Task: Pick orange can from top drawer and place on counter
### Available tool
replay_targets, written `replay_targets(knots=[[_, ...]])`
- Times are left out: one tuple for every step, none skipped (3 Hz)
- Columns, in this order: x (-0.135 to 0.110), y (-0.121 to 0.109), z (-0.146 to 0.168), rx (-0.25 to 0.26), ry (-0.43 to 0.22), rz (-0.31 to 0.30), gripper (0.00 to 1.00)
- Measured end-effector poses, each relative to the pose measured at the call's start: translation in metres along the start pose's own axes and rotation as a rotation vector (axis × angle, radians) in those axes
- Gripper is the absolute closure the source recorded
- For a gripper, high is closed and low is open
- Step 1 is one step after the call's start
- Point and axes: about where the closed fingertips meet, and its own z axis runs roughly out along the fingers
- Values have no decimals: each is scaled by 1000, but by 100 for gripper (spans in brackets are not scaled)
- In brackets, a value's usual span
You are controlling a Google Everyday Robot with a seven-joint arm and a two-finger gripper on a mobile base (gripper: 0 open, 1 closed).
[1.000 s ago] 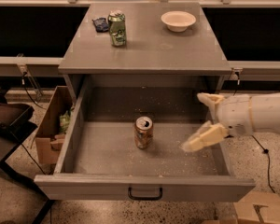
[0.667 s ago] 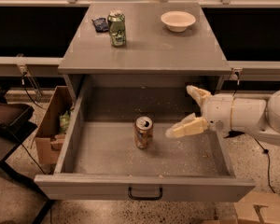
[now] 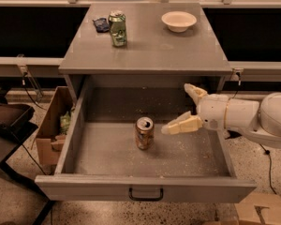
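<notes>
Over the last second the pincer (image 3: 186, 108) has slid left from the right side of the top drawer (image 3: 196, 154), and its lower finger now reaches just beside the orange can (image 3: 144, 132) without touching it. Its two fingers stand wide apart, nothing between them. The orange can has not shifted: it stands upright near the middle of the drawer floor. The approach looks nearly complete; closing around the can comes next, then the lift to the counter surface (image 3: 150, 53), where a green can (image 3: 117, 28) and a bowl (image 3: 179, 20) already stand at the far side.
</notes>
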Motion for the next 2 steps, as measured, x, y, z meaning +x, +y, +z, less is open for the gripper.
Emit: replay_targets(knots=[[17, 13, 34, -25, 0, 22, 0], [54, 34, 94, -89, 17, 52, 0]])
